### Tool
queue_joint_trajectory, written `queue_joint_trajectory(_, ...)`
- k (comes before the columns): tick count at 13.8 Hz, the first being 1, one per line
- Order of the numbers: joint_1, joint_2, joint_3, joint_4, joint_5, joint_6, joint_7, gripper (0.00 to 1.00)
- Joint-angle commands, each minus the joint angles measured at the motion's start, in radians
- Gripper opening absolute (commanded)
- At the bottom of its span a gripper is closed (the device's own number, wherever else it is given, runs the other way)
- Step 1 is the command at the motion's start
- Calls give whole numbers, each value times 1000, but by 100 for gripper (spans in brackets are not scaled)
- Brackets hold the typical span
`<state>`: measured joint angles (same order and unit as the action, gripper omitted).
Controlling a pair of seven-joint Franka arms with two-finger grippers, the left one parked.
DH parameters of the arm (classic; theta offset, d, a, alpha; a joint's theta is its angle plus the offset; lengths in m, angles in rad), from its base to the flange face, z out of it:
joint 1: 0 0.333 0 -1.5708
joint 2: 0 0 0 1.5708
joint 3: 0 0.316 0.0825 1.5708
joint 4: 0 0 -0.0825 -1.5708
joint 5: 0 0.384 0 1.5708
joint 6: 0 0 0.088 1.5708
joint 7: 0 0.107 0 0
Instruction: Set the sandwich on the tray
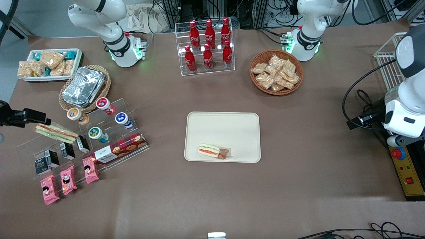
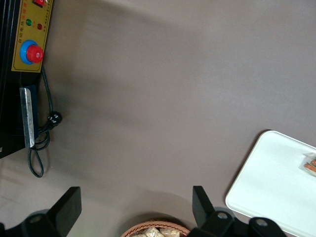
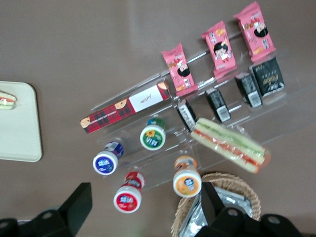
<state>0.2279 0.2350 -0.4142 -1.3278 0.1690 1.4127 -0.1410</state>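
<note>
sandwich (image 1: pixel 212 151) on tray (image 1: pixel 222 126), gripper (image 3: pixel 143 210) spread

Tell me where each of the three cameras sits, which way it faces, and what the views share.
Front view: high above the table, looking down at the tray, the sandwich on it, and both arm bases.
Left wrist view: on the parked arm, looking down at bare table, the tray's corner and a red-button control box; its own fingers frame the view.
Right wrist view: on the working arm, looking down at the snack display with the longer sandwich; the gripper hangs open above the cups.
All three show the tray.
</note>
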Motion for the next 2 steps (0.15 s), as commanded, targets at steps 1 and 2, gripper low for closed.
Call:
queue_joint_trajectory(1,22,-23,15,2,-43,-26,50,99)
queue_joint_trajectory(2,22,-31,15,2,-51,-26,49,99)
